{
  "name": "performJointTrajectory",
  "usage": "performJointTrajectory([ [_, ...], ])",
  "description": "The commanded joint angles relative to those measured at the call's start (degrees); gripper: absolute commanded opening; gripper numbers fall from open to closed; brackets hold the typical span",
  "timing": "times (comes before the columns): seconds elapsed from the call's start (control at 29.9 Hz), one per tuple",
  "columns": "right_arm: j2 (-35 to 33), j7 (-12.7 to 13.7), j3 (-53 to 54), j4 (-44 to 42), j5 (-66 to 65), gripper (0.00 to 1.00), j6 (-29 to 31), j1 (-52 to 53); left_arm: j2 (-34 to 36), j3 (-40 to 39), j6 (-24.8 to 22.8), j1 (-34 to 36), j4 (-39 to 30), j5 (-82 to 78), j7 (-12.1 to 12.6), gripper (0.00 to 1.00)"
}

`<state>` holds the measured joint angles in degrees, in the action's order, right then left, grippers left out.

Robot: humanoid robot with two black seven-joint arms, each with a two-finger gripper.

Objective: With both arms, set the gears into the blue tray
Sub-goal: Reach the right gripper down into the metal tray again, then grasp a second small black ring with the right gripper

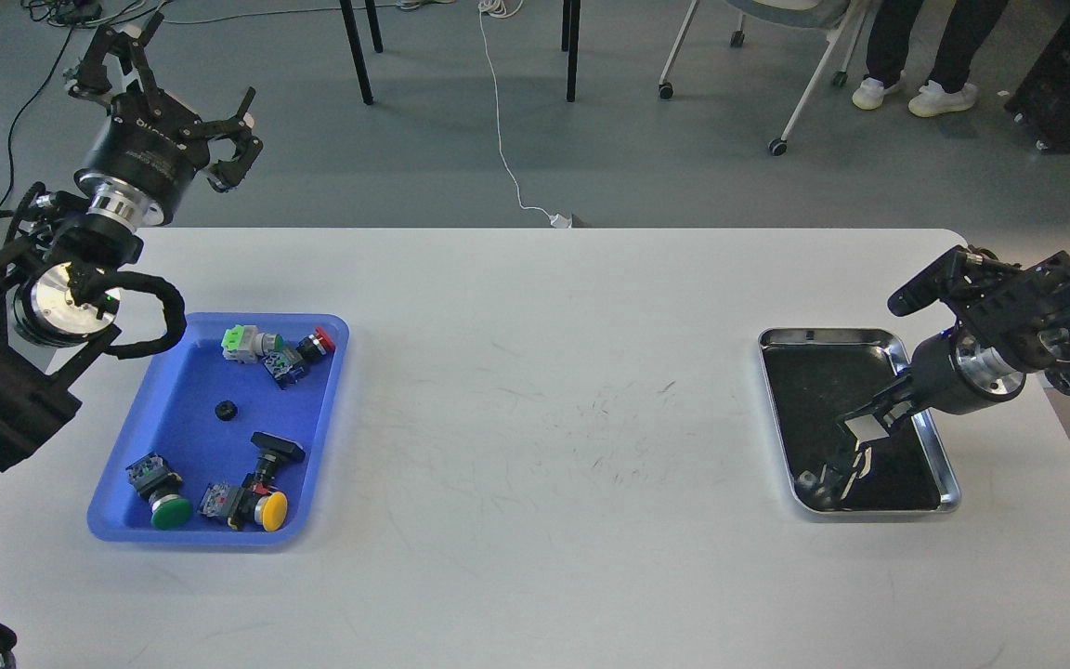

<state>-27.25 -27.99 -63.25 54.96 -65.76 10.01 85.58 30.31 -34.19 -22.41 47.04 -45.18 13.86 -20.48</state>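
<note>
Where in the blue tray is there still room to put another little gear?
The blue tray has bare floor along its left side and around the gear in the middle. The top right corner and bottom edge are crowded with push buttons. The white table between both trays is bare.

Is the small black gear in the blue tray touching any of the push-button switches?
Apart. In the head view the gear lies alone on the bare floor of the blue tray, with blue showing all around it before the nearest push-button switches.
</note>
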Motion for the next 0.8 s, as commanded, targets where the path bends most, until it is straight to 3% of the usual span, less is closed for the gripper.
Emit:
performJointTrajectory([
  [0.0, 0.7, 0.0, 0.0, -2.3, 0.0, 0.66, 0.0, -2.1, 0.2, -0.1, 0.0, 0.0, 0.0, 0.0, 0.0, 0.98],
  [0.2, 0.9, 0.2, 0.1, -3.1, 0.0, 0.63, 0.0, -3.5, 0.2, -0.1, 0.0, 0.0, 0.0, -0.1, 0.0, 0.98],
  [0.77, 3.1, 0.7, 0.7, -5.7, 0.2, 0.40, -0.3, -5.3, 0.7, -0.2, 0.0, 0.1, -0.2, -0.1, 0.0, 0.98],
])
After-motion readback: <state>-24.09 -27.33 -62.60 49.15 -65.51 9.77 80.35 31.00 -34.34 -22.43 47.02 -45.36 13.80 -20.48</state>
